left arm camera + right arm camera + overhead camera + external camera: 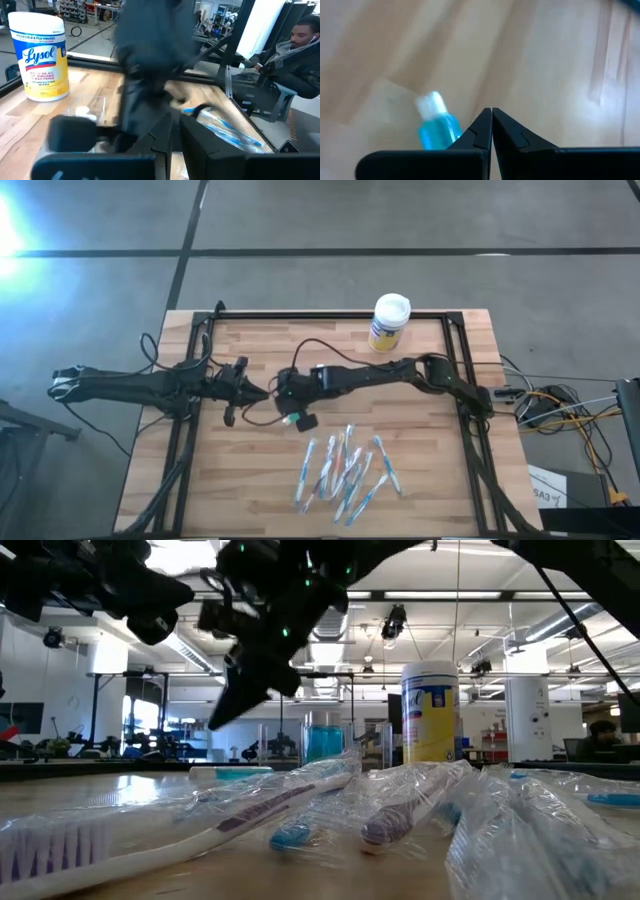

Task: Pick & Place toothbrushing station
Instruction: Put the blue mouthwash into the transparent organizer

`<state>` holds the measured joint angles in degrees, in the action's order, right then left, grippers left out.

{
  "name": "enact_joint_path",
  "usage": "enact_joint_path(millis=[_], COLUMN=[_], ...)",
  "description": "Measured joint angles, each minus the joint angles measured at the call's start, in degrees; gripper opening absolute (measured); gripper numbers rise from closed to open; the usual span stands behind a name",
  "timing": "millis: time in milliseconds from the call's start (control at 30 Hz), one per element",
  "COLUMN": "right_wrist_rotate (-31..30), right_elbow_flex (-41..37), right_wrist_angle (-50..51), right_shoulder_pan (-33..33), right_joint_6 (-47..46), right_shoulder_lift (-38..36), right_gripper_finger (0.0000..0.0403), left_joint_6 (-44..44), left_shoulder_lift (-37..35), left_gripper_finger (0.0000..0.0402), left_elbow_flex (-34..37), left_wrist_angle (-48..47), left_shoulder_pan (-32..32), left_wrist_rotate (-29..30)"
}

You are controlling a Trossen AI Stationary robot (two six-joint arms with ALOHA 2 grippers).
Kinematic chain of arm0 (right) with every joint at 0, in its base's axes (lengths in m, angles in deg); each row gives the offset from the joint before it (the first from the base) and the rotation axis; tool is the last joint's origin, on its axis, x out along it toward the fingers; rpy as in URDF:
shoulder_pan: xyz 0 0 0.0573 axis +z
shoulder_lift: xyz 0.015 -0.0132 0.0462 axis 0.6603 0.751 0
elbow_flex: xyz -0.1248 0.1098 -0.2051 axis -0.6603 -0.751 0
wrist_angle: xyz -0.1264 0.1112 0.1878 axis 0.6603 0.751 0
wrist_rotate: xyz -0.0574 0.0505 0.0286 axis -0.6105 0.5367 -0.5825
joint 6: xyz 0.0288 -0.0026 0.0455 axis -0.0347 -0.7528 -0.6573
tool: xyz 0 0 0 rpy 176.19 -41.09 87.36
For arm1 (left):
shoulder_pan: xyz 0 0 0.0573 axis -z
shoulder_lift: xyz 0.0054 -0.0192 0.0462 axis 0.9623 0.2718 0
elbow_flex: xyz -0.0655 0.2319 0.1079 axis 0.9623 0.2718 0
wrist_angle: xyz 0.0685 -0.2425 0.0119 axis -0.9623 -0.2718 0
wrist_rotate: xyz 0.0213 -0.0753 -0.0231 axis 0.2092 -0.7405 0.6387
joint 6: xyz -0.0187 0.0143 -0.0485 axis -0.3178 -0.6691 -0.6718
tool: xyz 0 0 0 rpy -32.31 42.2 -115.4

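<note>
The toothbrushing station (390, 102) shows in the right wrist view as a faint see-through shape lying on the wood. A blue bottle with a white cap (436, 127) lies at it. In the high view it is the small item (297, 420) near the table's middle. My right gripper (491, 111) hangs just above the table beside it, slanting down, shut, with nothing between its tips. It also shows in the low view (218, 722). My left gripper (173, 145) waits level at the table's left (243, 387), its fingers together and holding nothing.
A yellow-and-blue wipes canister with a white lid (389, 321) stands at the far edge. Several wrapped toothbrushes (345, 470) lie fanned out near the front edge, close to the low camera (300, 805). A person (295, 55) sits beyond the table's right side.
</note>
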<state>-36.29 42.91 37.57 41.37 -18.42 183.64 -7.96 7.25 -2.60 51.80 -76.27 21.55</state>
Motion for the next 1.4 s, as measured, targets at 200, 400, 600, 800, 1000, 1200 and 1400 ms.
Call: enact_joint_path(millis=[200, 400, 600, 800, 1000, 1200, 1400], right_wrist_rotate=[0.3, 0.5, 2.6, 2.9, 3.3, 3.3, -0.8], right_elbow_flex=[-0.6, -0.6, -0.7, -0.7, -0.7, -0.8, -0.8], right_wrist_angle=[-0.2, 4.3, 6.8, 7.9, 8.1, 8.4, 8.5], right_shoulder_pan=[-1.1, -1.1, -0.3, 1.0, 3.3, 4.2, 4.2], right_joint_6=[2.8, 4.8, 4.4, 4.2, 1.8, 1.3, 0.6], right_shoulder_lift=[2.5, 3.2, 3.3, 3.8, 3.8, 3.9, 3.8], right_gripper_finger=[0.0008, 0.0008, 0.0008, 0.0008, 0.0008, 0.0008, 0.0008], left_joint_6=[0.1, 0.9, 1.0, 1.0, 0.9, 0.9, 0.8], left_shoulder_lift=[0.0, 0.0, 0.0, 0.0, 0.0, 0.0, 0.0], left_gripper_finger=[0.0037, 0.0037, 0.0037, 0.0037, 0.0037, 0.0037, 0.0037], left_elbow_flex=[0.0, 0.0, 0.0, 0.0, 0.0, 0.0, 0.0], left_wrist_angle=[-0.1, 0.1, 0.1, 0.1, 0.1, 0.1, 0.1], left_shoulder_pan=[0.0, 0.0, 0.0, 0.0, 0.0, 0.0, 0.0], left_wrist_rotate=[0.0, 0.1, 0.0, 0.0, 0.0, 0.0, 0.0])
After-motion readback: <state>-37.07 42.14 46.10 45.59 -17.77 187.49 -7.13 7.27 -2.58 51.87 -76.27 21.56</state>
